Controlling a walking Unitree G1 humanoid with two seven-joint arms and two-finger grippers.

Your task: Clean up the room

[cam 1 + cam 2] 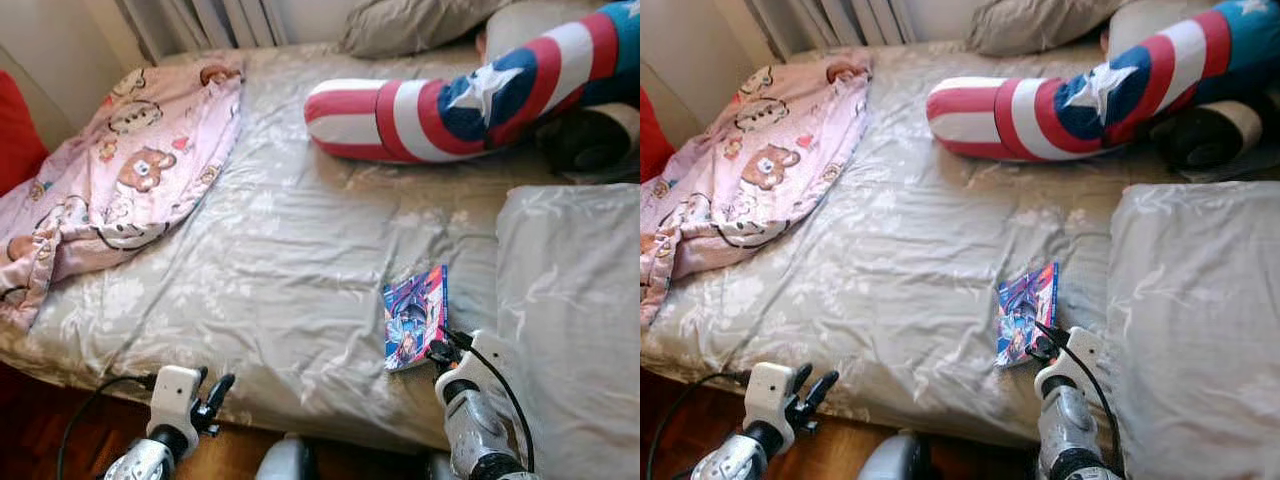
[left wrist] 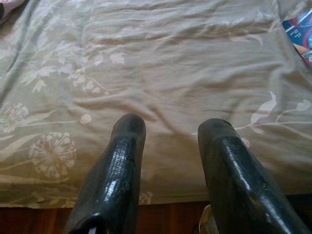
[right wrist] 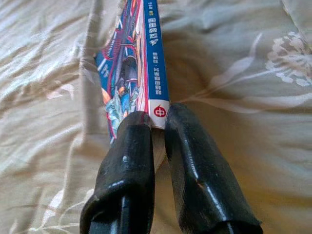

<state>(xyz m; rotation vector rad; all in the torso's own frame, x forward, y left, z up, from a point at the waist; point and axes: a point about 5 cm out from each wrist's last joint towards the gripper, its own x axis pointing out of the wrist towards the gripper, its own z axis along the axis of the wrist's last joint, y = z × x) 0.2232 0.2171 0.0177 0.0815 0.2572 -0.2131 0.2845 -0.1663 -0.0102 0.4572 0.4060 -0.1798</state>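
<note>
The comic book (image 1: 416,318) lies on the grey flowered bedsheet (image 1: 270,260), near the front edge of the bed and just beside the grey pillow (image 1: 572,320) on the robot's right. The right gripper (image 3: 155,122) has its two black fingers pressed on the near corner of this book, one finger on each side of the spine end, so I judge it is clamped on the book, which looks tilted up on its edge in the right wrist view. The left gripper (image 2: 168,134) hovers over the front edge of the bed with its fingers spread apart and nothing between them. Farther away, a pink cartoon blanket (image 1: 110,190) lies crumpled on the left side of the bed, and a long cushion with red and white stripes and a star (image 1: 450,100) lies across the far part, next to another grey pillow (image 1: 410,25). In my judgement the cleaning is at an early stage: the book is only gripped and not yet put away, and the blanket and cushion are not yet arranged. The cushion is cut off at the right edge, a dark round thing behind it is too unclear to name, and the place where the book should go cannot be seen.
</note>
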